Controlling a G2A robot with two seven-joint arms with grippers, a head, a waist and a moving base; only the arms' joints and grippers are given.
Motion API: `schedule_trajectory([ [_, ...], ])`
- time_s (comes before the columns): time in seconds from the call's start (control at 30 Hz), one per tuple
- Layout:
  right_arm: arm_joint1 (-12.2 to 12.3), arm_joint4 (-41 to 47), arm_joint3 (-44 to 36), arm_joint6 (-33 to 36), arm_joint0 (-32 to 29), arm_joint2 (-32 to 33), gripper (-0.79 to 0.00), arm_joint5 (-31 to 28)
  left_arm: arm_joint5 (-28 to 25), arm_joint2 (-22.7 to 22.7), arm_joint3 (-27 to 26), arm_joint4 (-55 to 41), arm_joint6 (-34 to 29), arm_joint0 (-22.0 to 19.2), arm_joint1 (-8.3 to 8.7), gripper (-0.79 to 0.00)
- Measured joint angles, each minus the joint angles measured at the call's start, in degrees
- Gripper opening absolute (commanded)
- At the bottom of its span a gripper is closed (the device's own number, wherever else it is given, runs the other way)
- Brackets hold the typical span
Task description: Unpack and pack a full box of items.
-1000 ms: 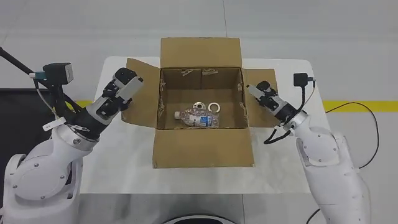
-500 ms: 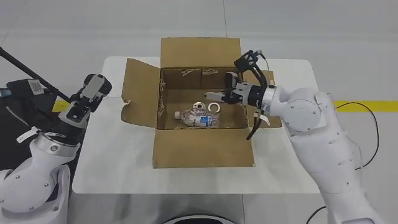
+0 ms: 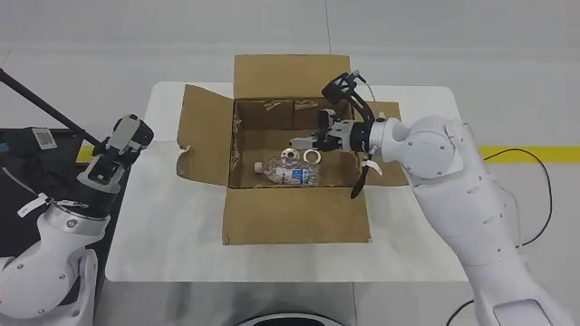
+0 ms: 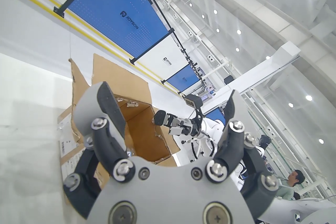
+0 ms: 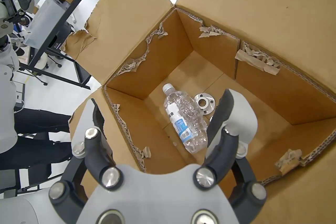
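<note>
White table top (image 3: 163, 235) stands on a pale grey floor crossed by yellow lines (image 3: 521, 152). In the left wrist view, blue wall panels (image 4: 118, 17) carry dark print under a bright ceiling of round lamps.

The left gripper (image 3: 127, 136) (image 4: 169, 92) hangs just beyond the table's left edge, short of the box's left flap, with its fingers spread and holding nothing.

The brown corrugated cardboard box (image 3: 294, 215) (image 5: 147, 25) sits mid-table with all four flaps folded out. Its rims are torn and ragged with scraps of paper tape, and a white printed label (image 4: 67, 141) is stuck on its outer side.

A clear, crumpled plastic water bottle (image 3: 285, 173) (image 5: 185, 121) lies on its side on the box floor. It has a white cap and a white-and-blue label with a barcode, the lettering too small to read. Just behind it lie two metal flange rings (image 3: 289, 155) (image 3: 314, 156), and the left one (image 5: 204, 103) is almost touching the bottle.

The right gripper (image 3: 308, 138) (image 5: 161, 104) is inside the box opening above the rings, fingers apart and empty.
</note>
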Motion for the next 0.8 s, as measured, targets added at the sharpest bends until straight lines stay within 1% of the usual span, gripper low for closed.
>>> schedule_trajectory([
  [0.07,-0.44,-4.85,-0.22,1.22,1.21,-3.17,0.000,1.76,0.00,0.00,0.00,0.00,0.00,0.00,0.00,0.000],
  [0.13,-1.29,-10.46,0.73,3.40,3.63,-7.71,0.000,3.96,0.00,0.00,0.00,0.00,0.00,0.00,0.00,0.000],
  [0.2,-2.41,-15.22,3.17,5.72,6.55,-12.37,0.000,6.02,0.00,0.00,0.00,0.00,0.00,0.00,0.00,0.000],
  [0.3,-4.34,-18.65,7.47,8.04,10.38,-18.21,0.000,7.70,0.00,0.00,0.00,0.00,0.00,0.00,0.00,0.000],
  [0.5,-7.74,-16.28,15.97,11.33,15.48,-24.93,0.000,4.42,0.00,0.00,0.00,0.00,0.00,0.00,0.00,0.000],
  [0.67,-9.92,-14.47,20.82,12.77,17.85,-27.93,0.000,2.25,0.00,0.00,0.00,0.00,0.00,0.00,0.00,0.000],
  [0.8,-11.58,-15.58,23.79,13.04,19.08,-30.35,0.000,2.22,0.00,0.00,0.00,0.00,0.00,0.00,0.00,0.000],
])
